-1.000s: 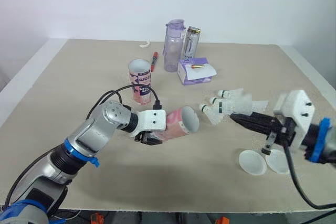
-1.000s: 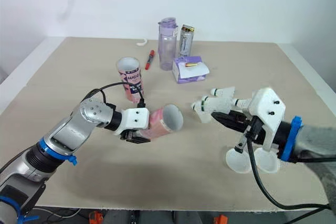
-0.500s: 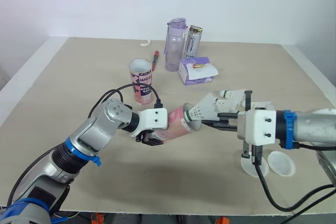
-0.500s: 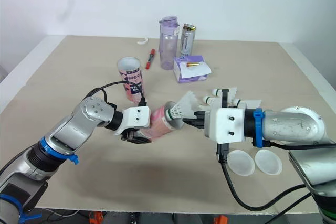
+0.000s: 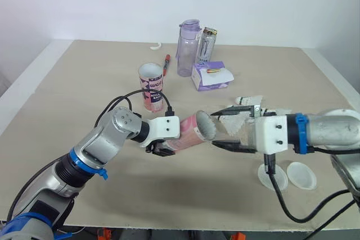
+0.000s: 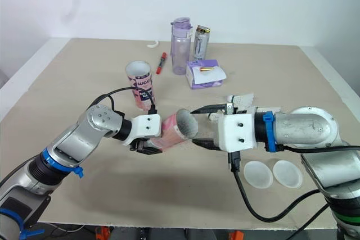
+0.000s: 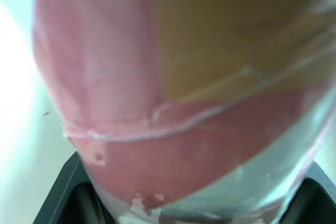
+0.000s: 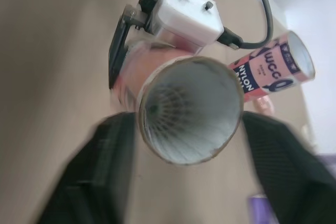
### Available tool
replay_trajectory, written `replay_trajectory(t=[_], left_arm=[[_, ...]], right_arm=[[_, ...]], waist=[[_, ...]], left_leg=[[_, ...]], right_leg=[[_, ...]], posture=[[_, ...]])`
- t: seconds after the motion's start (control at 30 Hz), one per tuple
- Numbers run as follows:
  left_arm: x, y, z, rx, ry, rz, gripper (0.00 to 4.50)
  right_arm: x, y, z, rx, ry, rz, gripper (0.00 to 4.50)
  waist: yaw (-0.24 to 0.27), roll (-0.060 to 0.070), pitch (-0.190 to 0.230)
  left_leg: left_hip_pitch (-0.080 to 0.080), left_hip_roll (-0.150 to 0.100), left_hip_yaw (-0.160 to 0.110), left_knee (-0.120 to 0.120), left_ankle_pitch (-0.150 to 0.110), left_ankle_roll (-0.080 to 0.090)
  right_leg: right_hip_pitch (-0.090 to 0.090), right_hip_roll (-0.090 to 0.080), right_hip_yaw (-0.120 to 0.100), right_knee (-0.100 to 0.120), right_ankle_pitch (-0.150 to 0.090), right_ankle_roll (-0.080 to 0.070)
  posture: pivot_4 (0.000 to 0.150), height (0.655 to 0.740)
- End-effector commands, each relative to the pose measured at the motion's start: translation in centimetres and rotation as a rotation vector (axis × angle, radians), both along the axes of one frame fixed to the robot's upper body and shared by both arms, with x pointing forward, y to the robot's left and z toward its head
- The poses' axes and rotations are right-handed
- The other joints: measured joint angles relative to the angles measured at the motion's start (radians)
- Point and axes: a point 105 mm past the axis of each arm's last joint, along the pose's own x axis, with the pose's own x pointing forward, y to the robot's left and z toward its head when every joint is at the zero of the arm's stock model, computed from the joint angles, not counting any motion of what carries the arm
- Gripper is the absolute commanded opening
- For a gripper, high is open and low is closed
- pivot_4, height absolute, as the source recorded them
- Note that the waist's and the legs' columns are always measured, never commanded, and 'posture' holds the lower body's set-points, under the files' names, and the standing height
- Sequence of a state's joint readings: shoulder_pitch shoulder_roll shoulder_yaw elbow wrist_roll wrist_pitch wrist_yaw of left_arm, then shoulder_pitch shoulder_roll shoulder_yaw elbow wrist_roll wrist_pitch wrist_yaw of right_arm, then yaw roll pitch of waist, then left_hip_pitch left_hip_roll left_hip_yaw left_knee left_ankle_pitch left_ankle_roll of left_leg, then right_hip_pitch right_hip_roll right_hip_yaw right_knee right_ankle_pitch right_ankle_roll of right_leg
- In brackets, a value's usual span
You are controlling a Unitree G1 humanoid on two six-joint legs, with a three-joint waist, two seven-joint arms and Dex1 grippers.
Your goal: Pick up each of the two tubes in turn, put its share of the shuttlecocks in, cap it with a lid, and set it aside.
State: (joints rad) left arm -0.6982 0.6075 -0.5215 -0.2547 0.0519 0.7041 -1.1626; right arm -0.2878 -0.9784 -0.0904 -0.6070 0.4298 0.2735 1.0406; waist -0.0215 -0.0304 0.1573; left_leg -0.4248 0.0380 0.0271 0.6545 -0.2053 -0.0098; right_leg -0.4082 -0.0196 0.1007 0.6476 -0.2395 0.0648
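In left gripper (image 5: 167, 145), tube (image 5: 188, 133) — mouth facing splayed right gripper (image 5: 220, 129).

Upright tube (image 5: 151, 86) behind sideways tube (image 5: 192, 132)

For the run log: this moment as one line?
left gripper: shut on pink tube, tilted | right gripper: open at tube mouth | shuttlecock: inside tube | lids: on table

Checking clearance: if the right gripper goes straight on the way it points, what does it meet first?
The open mouth of the pink tube, held by the left gripper; the right gripper, open, would likely straddle its rim.
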Motion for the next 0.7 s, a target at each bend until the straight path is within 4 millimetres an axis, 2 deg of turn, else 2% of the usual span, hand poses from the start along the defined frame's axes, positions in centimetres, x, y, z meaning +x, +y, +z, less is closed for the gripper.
replay_trajectory(t=[0.03, 0.17, 0.33, 0.47, 0.7], left_arm=[[0.4, 1.1, -0.7, 0.038, 0.009, 0.04, 2.8], [0.4, 1.2, -0.7, 0.046, 0.006, 0.038, 2.8], [0.3, 1.3, -0.7, 0.048, 0.006, 0.037, 2.8], [0.2, 1.4, -0.7, 0.051, 0.007, 0.038, 2.8], [0.1, 1.4, -0.6, 0.051, 0.006, 0.041, 2.8]], right_arm=[[0.0, -1.2, 1.3, 0.201, 0.081, -0.115, 4.45], [1.7, -3.7, -1.5, 0.472, 0.245, -0.401, 4.45], [3.3, -5.5, -5.4, 0.641, 0.372, -0.72, 4.45], [4.1, -5.5, -6.1, 0.69, 0.38, -0.789, 4.45], [5.0, -5.3, -8.4, 0.713, 0.448, -0.867, 4.45]], waist=[[0.0, 0.0, 0.0], [0.0, -0.001, -0.001], [-0.004, 0.0, -0.001], [-0.006, 0.001, -0.001], [-0.006, 0.001, -0.001]], left_leg=[[0.0, 0.0, 0.0, 0.0, 0.0, 0.0], [0.001, 0.001, 0.0, 0.0, 0.0, 0.0], [0.001, 0.001, 0.0, 0.0, 0.0, 0.0], [0.001, 0.003, 0.001, 0.0, 0.0, 0.0], [0.001, 0.006, 0.0, -0.001, 0.0, 0.0]], right_leg=[[0.0, 0.0, 0.0, 0.0, 0.0, 0.0], [0.0, 0.001, 0.0, 0.001, 0.0, 0.0], [-0.001, 0.002, 0.001, 0.002, 0.001, -0.002], [-0.001, 0.003, 0.001, 0.002, 0.002, -0.003], [-0.002, 0.007, 0.001, 0.002, 0.001, -0.004]], posture=[[0.15, 0.74], [0.15, 0.74], [0.15, 0.74], [0.15, 0.74], [0.15, 0.74]])
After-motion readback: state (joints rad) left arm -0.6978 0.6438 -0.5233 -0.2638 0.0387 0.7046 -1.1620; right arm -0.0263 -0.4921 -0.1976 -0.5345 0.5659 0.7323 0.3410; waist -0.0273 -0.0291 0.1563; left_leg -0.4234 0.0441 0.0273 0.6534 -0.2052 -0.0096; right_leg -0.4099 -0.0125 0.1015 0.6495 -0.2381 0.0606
